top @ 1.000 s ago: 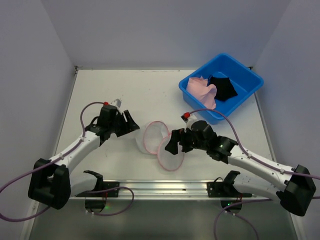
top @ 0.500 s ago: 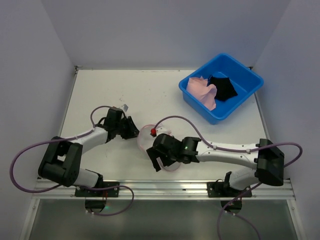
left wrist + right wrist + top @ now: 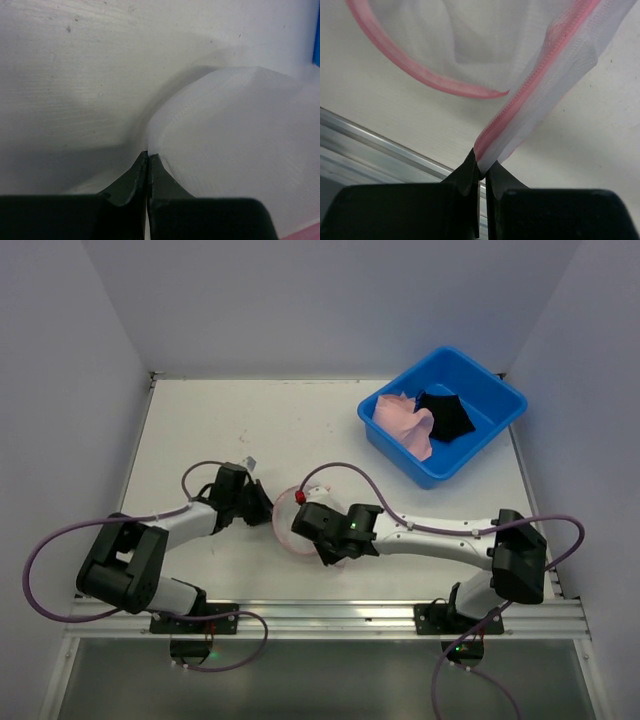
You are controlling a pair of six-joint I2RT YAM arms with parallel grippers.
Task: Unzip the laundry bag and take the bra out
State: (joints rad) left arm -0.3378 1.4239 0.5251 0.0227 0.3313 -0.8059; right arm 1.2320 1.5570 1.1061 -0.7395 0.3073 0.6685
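**Hidden or unclear.** From above, my two wrists cover most of the laundry bag (image 3: 290, 528); only arcs of pink rim and some white mesh show. I cannot make out what is inside it. Its far edge is cut off in both wrist views.

**Laundry bag.** It lies near the middle of the white table (image 3: 230, 430), towards the near rail (image 3: 330, 612), between my grippers. It is collapsed and slack.

**Left gripper** (image 3: 148, 155). The jaws are pressed together, pinching a fold of the bag's left wall (image 3: 235, 135).

**Right gripper** (image 3: 481, 167). The jaws are clamped on the pink zipper band (image 3: 535, 75), which is pulled taut and slants up and away.

**Materials.** The bag is fine, translucent white mesh with ribbed pink tape and curved pink piping. The table is matt and scuffed. The rail is ridged aluminium.

**Other items.** A glossy blue bin (image 3: 505, 400) stands at the far right, well apart, holding a crumpled pink cloth (image 3: 405, 420) and a black cloth (image 3: 445, 415).
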